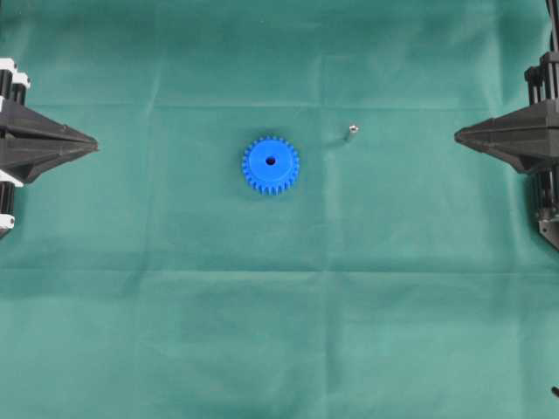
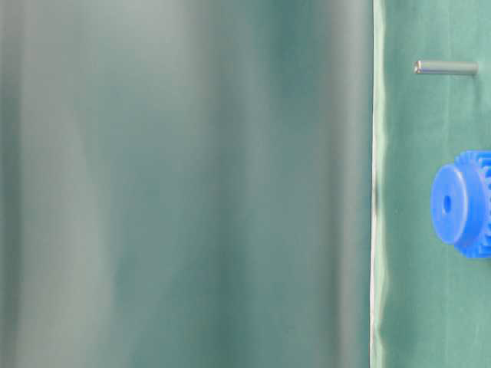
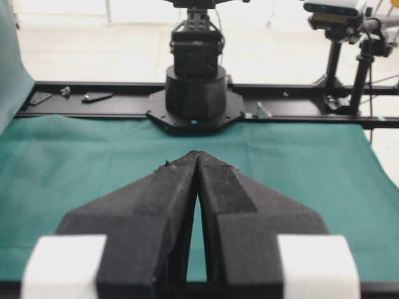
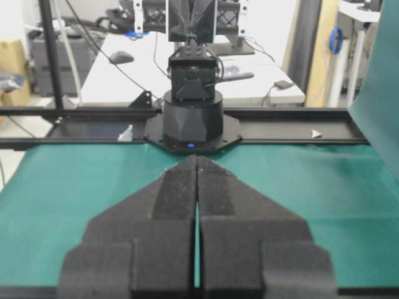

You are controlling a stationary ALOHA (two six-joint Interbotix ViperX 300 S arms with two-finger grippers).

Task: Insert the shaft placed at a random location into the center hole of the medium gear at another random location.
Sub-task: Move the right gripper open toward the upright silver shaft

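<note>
Right now the medium gear (image 1: 271,164) lies flat on the green cloth (image 1: 279,332) near the middle of the table, its center hole (image 1: 271,161) facing up. Up and to the right of it, apart from it, the shaft (image 1: 352,133) stands upright. Both arms sit back at the table's edges: the left gripper (image 1: 93,144) and the right gripper (image 1: 458,134) have their fingers pressed together, holding nothing.
</note>
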